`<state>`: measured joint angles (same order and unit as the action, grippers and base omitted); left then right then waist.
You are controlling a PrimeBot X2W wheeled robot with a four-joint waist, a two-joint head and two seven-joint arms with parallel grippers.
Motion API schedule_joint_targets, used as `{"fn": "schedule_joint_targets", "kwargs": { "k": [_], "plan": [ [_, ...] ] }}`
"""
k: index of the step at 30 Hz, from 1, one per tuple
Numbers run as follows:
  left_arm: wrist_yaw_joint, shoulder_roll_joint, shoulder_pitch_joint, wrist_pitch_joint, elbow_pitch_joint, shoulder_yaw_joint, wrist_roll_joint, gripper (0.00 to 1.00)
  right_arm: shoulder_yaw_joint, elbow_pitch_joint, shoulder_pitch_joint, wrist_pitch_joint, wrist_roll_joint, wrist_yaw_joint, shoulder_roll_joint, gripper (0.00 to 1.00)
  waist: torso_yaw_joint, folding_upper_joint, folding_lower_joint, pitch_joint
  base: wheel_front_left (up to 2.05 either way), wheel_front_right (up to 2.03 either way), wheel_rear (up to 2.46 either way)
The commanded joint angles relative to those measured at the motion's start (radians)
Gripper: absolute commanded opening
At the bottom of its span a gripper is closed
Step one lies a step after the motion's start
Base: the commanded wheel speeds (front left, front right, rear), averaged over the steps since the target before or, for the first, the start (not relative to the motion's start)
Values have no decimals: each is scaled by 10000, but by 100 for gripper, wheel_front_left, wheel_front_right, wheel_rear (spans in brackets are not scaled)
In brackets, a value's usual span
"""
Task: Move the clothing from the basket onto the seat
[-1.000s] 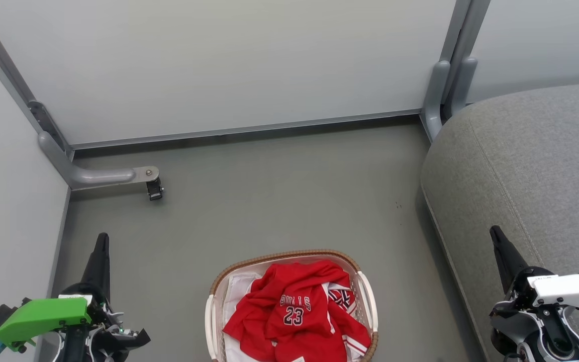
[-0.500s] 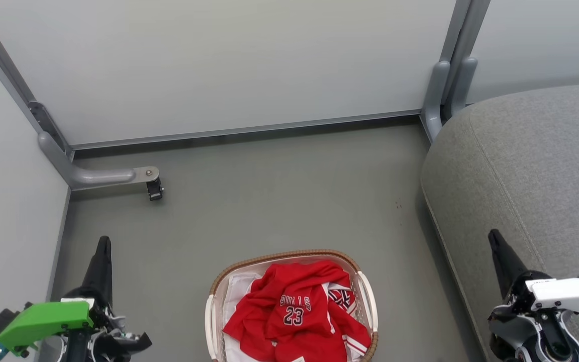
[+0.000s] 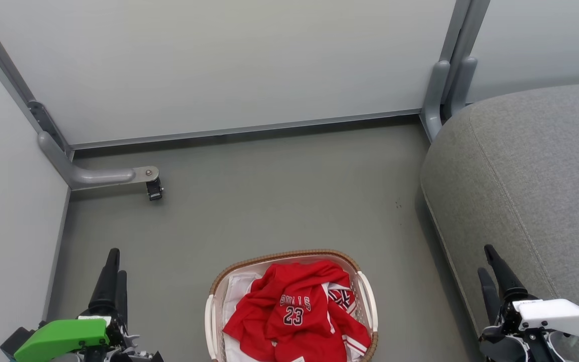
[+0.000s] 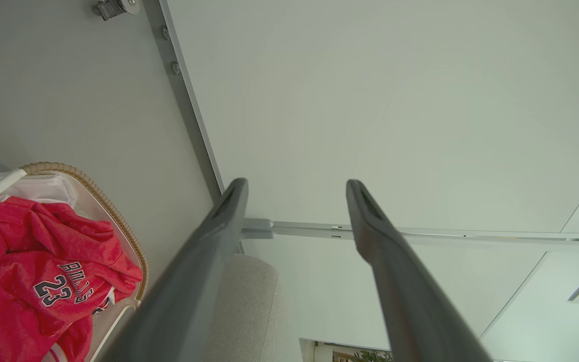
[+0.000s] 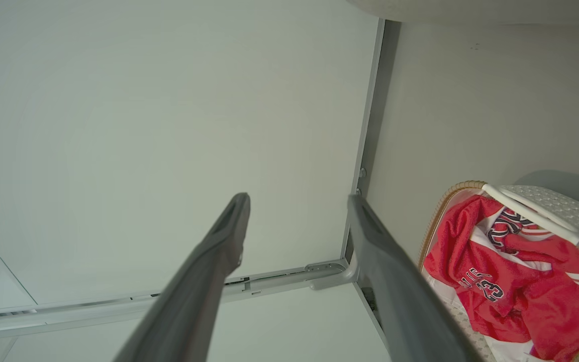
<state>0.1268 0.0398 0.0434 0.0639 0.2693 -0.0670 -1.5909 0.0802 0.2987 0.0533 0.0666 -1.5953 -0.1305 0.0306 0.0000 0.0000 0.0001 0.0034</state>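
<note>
The clothing, a crumpled heap of red basketball garments with white trim and the number 23, lies in the oval white perforated plastic basket with the brown woven rim. It rests on a plain white sheet that shows at the basket's left side. The heap is bunched, with no clear long axis, and its lettered panel faces up.

Both arms flank the basket. The left gripper hangs to the basket's left over the grey floor. The right gripper hangs to the basket's right, at the near edge of the large grey fabric seat. Each is well apart from the basket, at about the same remove, so neither is plainly nearer. The right arm is on the seat's side, which probably suits it to the carry.

Both point away from the robot, towards the pale wall panel beyond the basket, not down at the cloth. In each wrist view the two long dark fingers stand spread with nothing between them, the clothing off to one side. A reach would call for an inward swing and a downward tilt.
</note>
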Motion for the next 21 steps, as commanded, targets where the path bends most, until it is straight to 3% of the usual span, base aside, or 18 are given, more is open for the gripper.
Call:
{"fn": "schedule_joint_targets", "kwargs": {
  "k": [1,7,21],
  "plan": [
    [12,35,25,-113,-244,41,231,100,-43,-152,111,-122,183,-1,80,100,2,0,0,1,0,0,0],
    [-42,43,-18,-381,-501,181,1137,100,-27,-267,121,-391,920,-1,94,100,7,0,0,10,0,0,0],
    [-488,60,-166,-945,-1432,667,4227,100,-134,-1134,-58,-960,4315,-1,121,100,22,0,0,50,0,0,0]
  ]
}}
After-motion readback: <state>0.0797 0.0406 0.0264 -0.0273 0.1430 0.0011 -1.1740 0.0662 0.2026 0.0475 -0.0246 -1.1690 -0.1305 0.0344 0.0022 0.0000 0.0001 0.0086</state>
